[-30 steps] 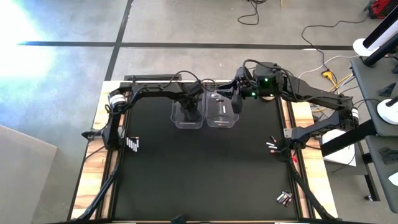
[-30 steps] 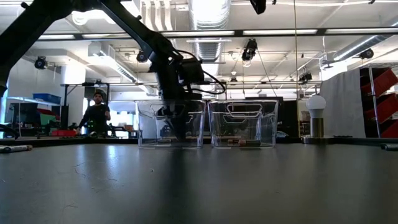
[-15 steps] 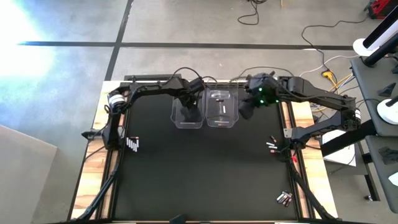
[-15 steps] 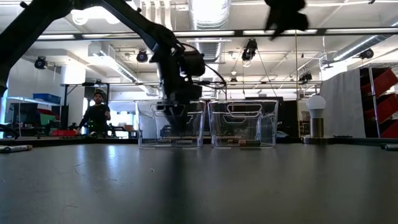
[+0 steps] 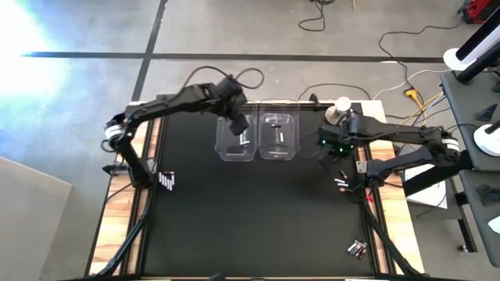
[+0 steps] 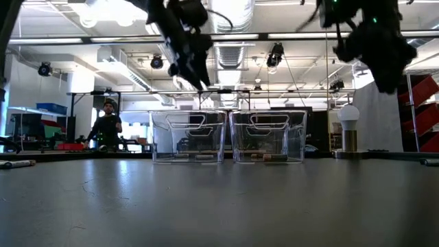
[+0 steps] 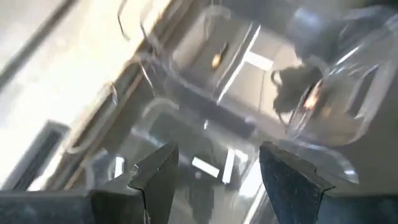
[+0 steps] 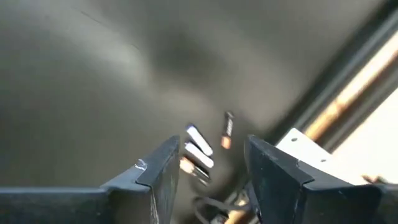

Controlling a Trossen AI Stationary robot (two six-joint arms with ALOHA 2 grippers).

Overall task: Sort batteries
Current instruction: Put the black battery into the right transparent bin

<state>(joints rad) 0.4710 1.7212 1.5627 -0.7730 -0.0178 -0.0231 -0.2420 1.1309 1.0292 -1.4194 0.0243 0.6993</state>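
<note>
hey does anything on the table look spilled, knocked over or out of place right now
Nothing stands out. The two clear bins stand upright side by side, with a few batteries inside. The loose batteries lie in small clusters at the left edge, right edge and front right corner, seemingly waiting to be sorted.

The two bins (image 5: 235,137) under the left tool (image 5: 239,123) are of clear, glossy plastic with bright reflections. The surface (image 5: 250,211) has a black matt cover, and pale wood (image 5: 123,199) shows along its edges. Both tools look like dark matt plastic. Near the right tool (image 5: 334,153), the small batteries (image 5: 341,183) have shiny metal bodies, some silvery-white, some dark with reddish ends.
</note>
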